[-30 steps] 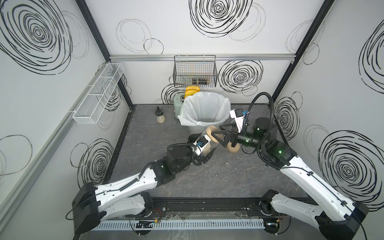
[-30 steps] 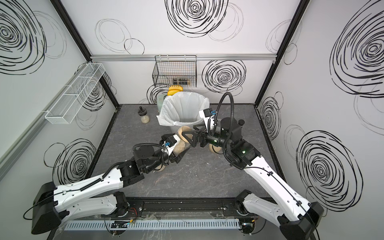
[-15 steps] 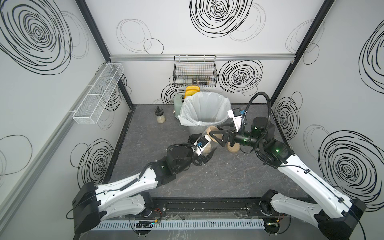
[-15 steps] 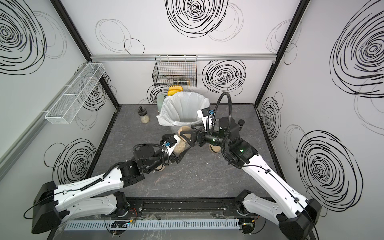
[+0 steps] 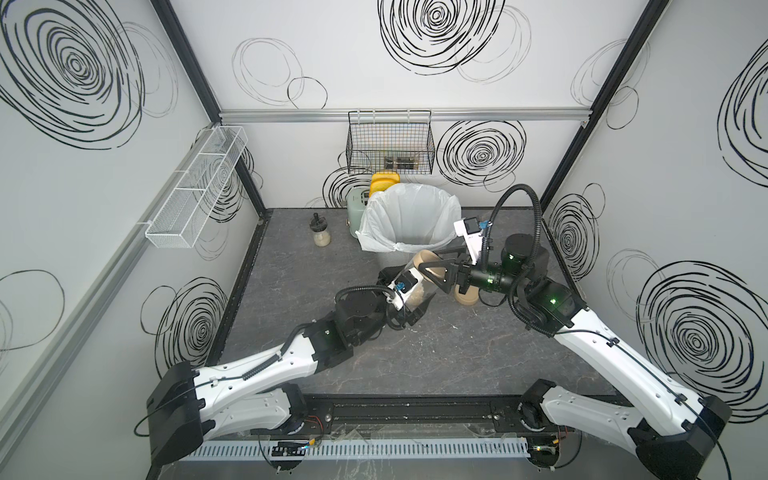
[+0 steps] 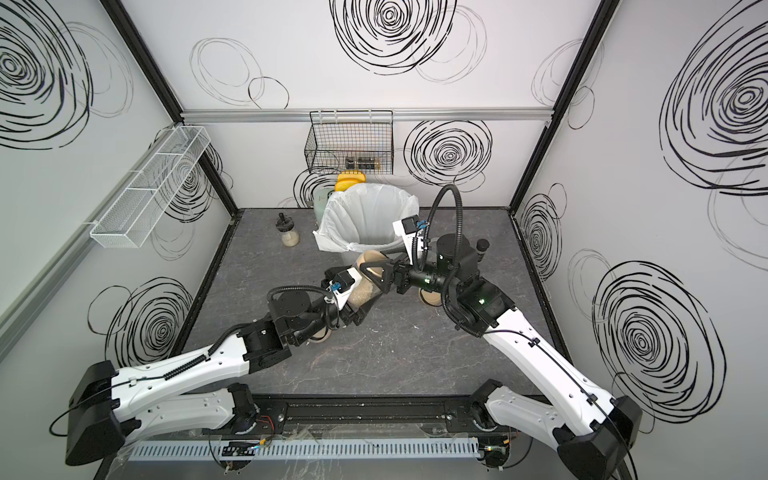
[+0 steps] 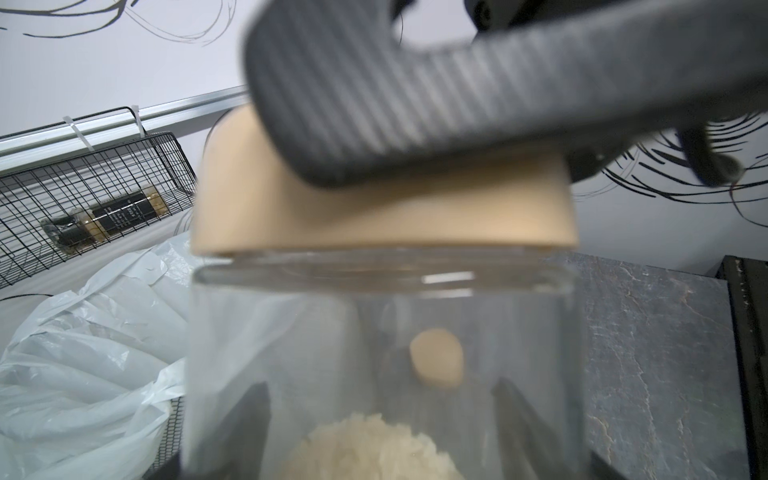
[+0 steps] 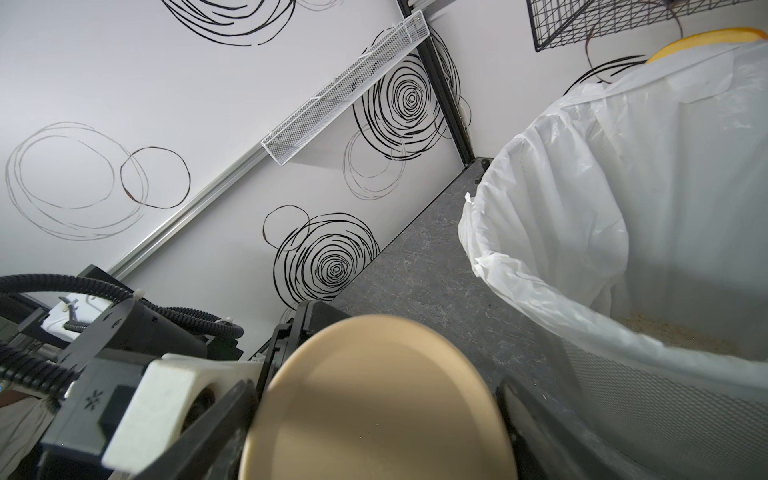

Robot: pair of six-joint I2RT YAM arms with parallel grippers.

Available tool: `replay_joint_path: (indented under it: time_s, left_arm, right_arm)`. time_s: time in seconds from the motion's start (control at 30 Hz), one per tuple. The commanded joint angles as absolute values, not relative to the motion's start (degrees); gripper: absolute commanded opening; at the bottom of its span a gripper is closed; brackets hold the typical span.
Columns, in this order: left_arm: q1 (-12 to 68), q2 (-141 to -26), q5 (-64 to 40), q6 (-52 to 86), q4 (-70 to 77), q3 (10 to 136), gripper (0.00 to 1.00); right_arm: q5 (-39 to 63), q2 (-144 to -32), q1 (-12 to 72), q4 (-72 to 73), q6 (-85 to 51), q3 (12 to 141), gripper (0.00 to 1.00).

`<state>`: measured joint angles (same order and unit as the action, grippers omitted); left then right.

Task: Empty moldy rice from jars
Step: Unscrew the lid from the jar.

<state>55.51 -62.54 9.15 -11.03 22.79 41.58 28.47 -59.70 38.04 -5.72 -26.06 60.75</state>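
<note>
The left arm (image 5: 291,357) stretches forward; the left pincer (image 5: 411,299) clamps a tilted jar (image 5: 420,293), moldy rice (image 6: 360,294) heaped low inside, just beside the lined bin (image 5: 409,189). The right pincer (image 5: 430,262) straddles the tan lid (image 8: 374,399); whether it grips, I cannot tell. Only the right wrist view shows loose grains (image 8: 673,332) inside the bin. Grey marbled surface (image 5: 415,357), white walls (image 5: 415,83) with black swirls.

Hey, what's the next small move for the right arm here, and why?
Probably squeeze the right fingers onto the lid and twist it off. The left gripper holds the jar tilted near the bin, rice inside, lid on, and the right fingers flank that lid; contact is unclear.
</note>
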Motion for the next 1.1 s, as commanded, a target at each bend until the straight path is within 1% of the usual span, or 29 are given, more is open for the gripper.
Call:
replay_joint_path:
  time_s: [0.0, 0.13, 0.27, 0.37, 0.47, 0.53, 0.57, 0.77, 0.9, 1.07]
  left_arm:
    - [54.89, -61.83, 6.64, -8.52, 31.28, 45.18, 0.58]
    - [53.35, -61.76, 1.63, -5.90, 30.21, 46.17, 0.57]
    - [50.51, -60.50, -7.34, -2.35, 30.84, 45.36, 0.57]
    - [47.29, -59.43, -17.42, 1.54, 32.10, 44.65, 0.58]
    - [43.81, -59.68, -30.37, 6.86, 33.30, 45.08, 0.58]
    - [41.86, -60.29, -38.28, 11.58, 37.76, 45.11, 0.58]
    - [41.27, -60.48, -40.67, 13.56, 39.54, 44.96, 0.58]
    - [40.00, -62.00, -48.95, 22.47, 49.21, 44.56, 0.58]
    - [39.55, -64.62, -54.68, 31.59, 58.56, 44.39, 0.58]
    - [39.55, -66.51, -56.67, 38.39, 67.78, 43.20, 0.58]
  right_arm:
    - [30.25, -59.55, 38.41, -5.01, -23.95, 60.57, 0.76]
    - [31.93, -59.33, 38.35, -4.33, -23.48, 60.39, 0.68]
    - [33.81, -59.16, 37.90, -4.85, -21.36, 61.26, 0.65]
    - [37.01, -58.98, 36.25, -4.60, -20.28, 61.69, 0.62]
    - [41.50, -58.73, 35.03, -2.93, -19.22, 61.61, 0.61]
    - [44.01, -58.61, 34.84, -2.07, -18.16, 61.69, 0.61]
    - [45.00, -58.54, 34.81, -1.94, -17.60, 61.79, 0.61]
    - [49.18, -58.81, 34.85, -1.74, -15.27, 62.22, 0.60]
    - [50.80, -59.13, 34.81, -2.52, -13.03, 63.12, 0.59]
    - [54.06, -59.73, 34.72, -2.45, -10.63, 64.33, 0.59]
